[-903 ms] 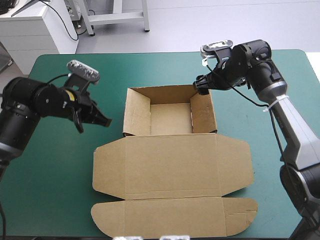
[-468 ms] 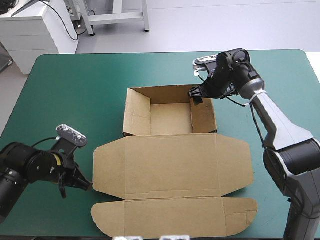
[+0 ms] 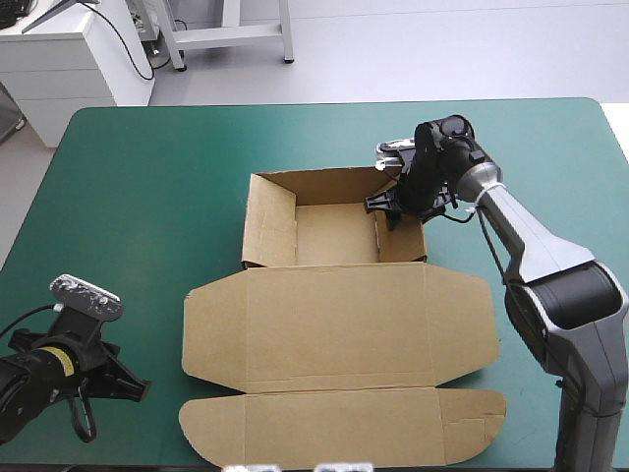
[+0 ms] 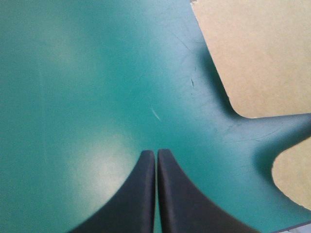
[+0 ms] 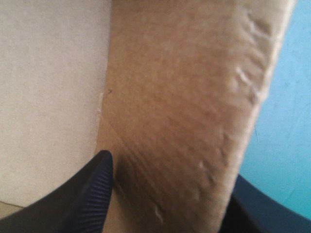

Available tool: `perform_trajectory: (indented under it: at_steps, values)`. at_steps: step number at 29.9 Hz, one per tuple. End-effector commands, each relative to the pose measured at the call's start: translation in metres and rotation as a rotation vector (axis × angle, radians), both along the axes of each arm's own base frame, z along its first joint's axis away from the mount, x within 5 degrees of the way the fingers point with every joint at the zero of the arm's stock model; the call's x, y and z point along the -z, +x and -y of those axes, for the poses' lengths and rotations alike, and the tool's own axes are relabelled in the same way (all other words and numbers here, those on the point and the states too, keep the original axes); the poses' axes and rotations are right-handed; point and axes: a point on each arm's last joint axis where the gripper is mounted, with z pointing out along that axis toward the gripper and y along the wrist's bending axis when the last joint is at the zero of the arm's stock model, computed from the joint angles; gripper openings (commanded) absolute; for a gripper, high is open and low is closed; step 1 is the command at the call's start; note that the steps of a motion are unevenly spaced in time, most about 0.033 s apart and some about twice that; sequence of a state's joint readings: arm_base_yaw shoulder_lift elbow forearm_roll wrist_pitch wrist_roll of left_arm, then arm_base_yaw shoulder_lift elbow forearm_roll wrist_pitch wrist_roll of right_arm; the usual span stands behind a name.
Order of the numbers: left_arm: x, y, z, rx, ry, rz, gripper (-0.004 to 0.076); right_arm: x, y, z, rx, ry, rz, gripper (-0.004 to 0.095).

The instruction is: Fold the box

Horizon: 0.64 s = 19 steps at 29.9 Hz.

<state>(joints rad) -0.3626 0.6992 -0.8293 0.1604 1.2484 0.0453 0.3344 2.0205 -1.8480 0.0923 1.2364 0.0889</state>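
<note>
The brown box lies mid-table as an open tray with its walls up and its lid flat toward the front edge. My right gripper is at the middle of the tray's right wall. It stands open astride that wall: one black finger inside the tray, the other outside, mostly hidden behind the board. My left gripper is low near the table's front left corner, shut and empty. It points at bare cover just left of the lid's rounded flaps.
Bare teal-green cover stretches left of the tray and along the far edge. The lid's front flap reaches nearly to the table's front edge.
My left arm has swung from beside the tray's left wall back to the front left corner. My right gripper has come down over the middle of the right wall.
</note>
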Motion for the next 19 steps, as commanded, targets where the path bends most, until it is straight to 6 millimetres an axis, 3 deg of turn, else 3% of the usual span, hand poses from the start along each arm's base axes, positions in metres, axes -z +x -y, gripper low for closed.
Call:
perform_trajectory:
  at_steps: [1,8,19]
  values:
    - [-0.01,-0.007,-0.004,-0.023,-0.012,0.055,-0.0008,-0.024,-0.009,0.003,0.001,0.016,0.045,0.0385]
    - [-0.011,-0.01,-0.005,-0.028,-0.022,0.067,-0.0008,-0.025,-0.008,0.006,-0.01,-0.022,0.061,-0.0022]
    - [-0.01,-0.01,-0.006,-0.033,-0.021,0.058,-0.0008,-0.027,-0.005,0.014,-0.03,-0.075,0.094,-0.0019]
